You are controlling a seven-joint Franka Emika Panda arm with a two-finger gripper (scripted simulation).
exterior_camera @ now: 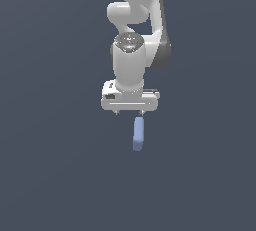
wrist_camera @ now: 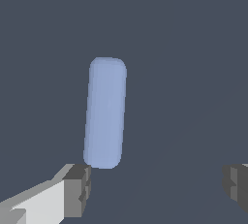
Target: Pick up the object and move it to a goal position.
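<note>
We see the object (wrist_camera: 105,113), a matte periwinkle-blue elongated block with rounded edges and corners, narrower than the white gripper (exterior_camera: 129,112). It lies just beyond the gripper, near one fingertip (wrist_camera: 77,189); the jaws stand wide apart, holding nothing.

- The arm (exterior_camera: 135,35) is reaching down from the top centre of the exterior view, with the gripper (exterior_camera: 129,112) sitting at mid-frame.
- The block (exterior_camera: 138,133) is lying just below the gripper in that view, toward its right end.
- In the wrist view, the block (wrist_camera: 105,113) is lying just beside one finger (wrist_camera: 77,189), well apart from the other finger (wrist_camera: 236,185).
</note>
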